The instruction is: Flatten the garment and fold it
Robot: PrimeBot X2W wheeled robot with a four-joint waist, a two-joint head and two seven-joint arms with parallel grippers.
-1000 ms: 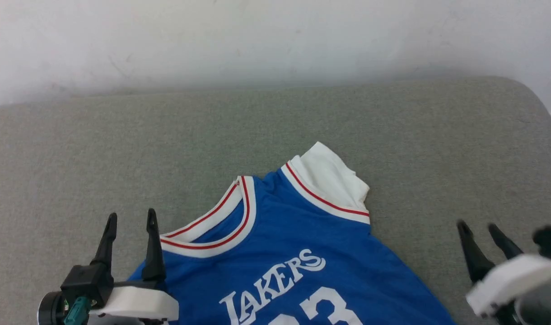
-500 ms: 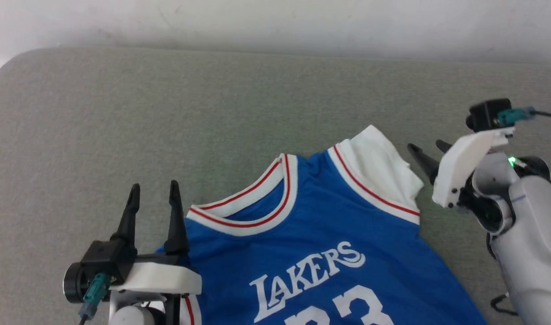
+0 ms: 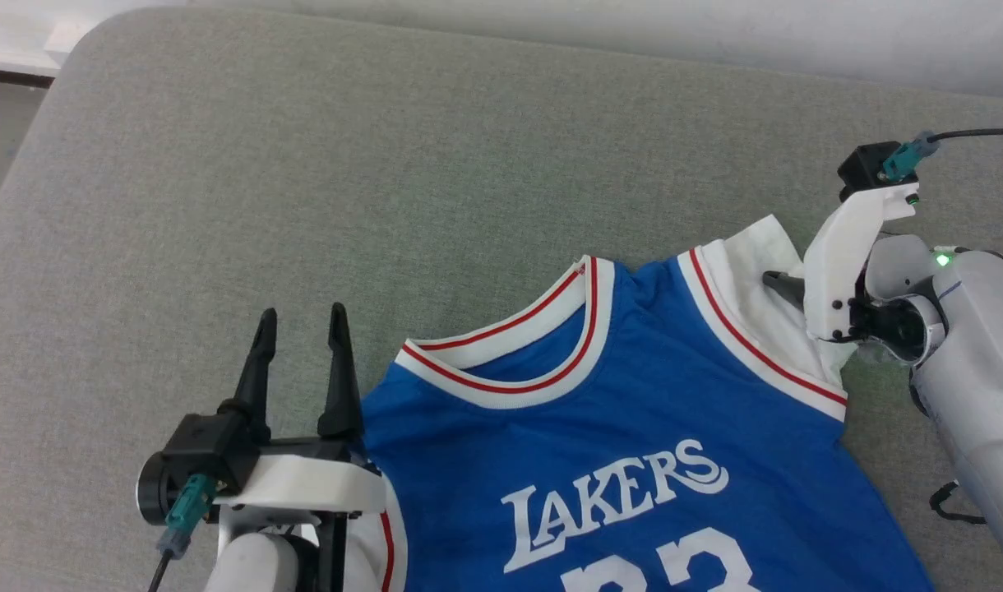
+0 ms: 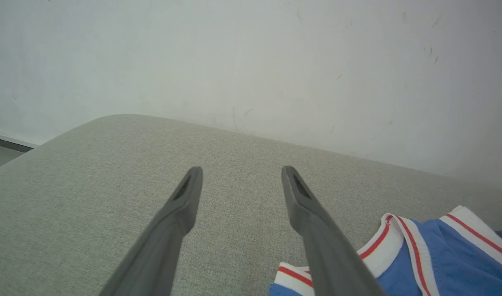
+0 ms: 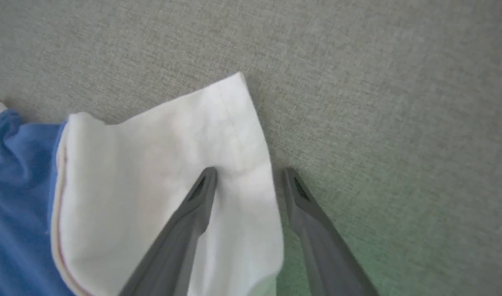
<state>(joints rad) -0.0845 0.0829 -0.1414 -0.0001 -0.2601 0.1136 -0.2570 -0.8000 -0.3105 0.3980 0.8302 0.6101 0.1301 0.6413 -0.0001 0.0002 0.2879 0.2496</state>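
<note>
On grey cushion (image 3: 386, 164) by wall (image 4: 251, 61): garment (image 3: 633, 395), R fingers (image 5: 185, 230) apart astride sleeve (image 5: 160, 164) edge, L fingers (image 4: 168, 230) apart, empty.

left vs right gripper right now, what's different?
The left gripper hangs over bare cushion beside the collar of the garment; the right gripper straddles the white sleeve edge. Left points up the head view; right points leftward across it. Both have jaws open, nothing clamped.

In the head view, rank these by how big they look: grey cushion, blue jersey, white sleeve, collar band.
1. grey cushion
2. blue jersey, cut off at the bottom edge
3. white sleeve and collar band look alike; the right pincer hides part of the sleeve, so unranked
</note>
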